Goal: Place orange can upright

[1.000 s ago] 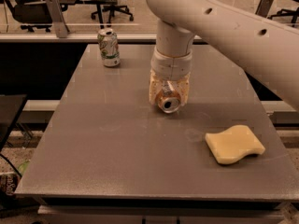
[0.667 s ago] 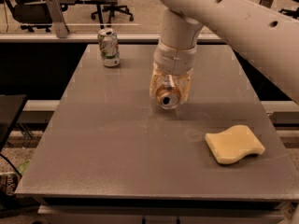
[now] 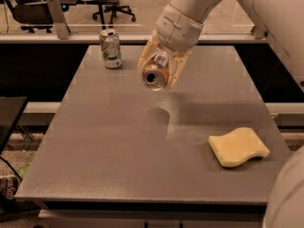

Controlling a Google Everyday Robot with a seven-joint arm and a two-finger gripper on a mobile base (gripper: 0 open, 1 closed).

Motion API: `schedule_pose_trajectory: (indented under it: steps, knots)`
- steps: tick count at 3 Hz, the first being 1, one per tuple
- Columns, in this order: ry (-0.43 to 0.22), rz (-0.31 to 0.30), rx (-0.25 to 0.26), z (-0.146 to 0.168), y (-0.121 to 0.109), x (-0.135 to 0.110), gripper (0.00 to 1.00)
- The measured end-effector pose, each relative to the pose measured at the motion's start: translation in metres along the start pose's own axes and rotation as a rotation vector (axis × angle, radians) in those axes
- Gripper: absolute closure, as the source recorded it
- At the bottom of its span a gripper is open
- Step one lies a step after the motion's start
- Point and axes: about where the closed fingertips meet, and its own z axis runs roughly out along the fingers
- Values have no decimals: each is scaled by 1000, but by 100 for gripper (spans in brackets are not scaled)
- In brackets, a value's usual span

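Gripping tool (image 3: pixel 159 73) clamped on tilted orange can (image 3: pixel 153 78), aloft above table (image 3: pixel 109 151).

The hand (image 3: pixel 158 76), up around 12 o'clock over the tabletop (image 3: pixel 114 146), looks like smooth cream plastic with a slight sheen. It's clamped round the orange can (image 3: pixel 154 78), which is shiny metal with a silvery end. The tabletop itself is matt grey, finely speckled, kinda grainy. At 11 o'clock the white-and-green can (image 3: pixel 110 49) is glossy metal too. The yellow sponge (image 3: pixel 237 147) at 4 o'clock looks like soft, dull foam.
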Motion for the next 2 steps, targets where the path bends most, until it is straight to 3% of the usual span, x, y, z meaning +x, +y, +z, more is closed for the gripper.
schedule_pose_trajectory:
  steps: [1, 2]
  knots:
    - [-102, 167, 76, -8, -15, -10, 100]
    - [-237, 355, 125, -10, -15, -17, 100]
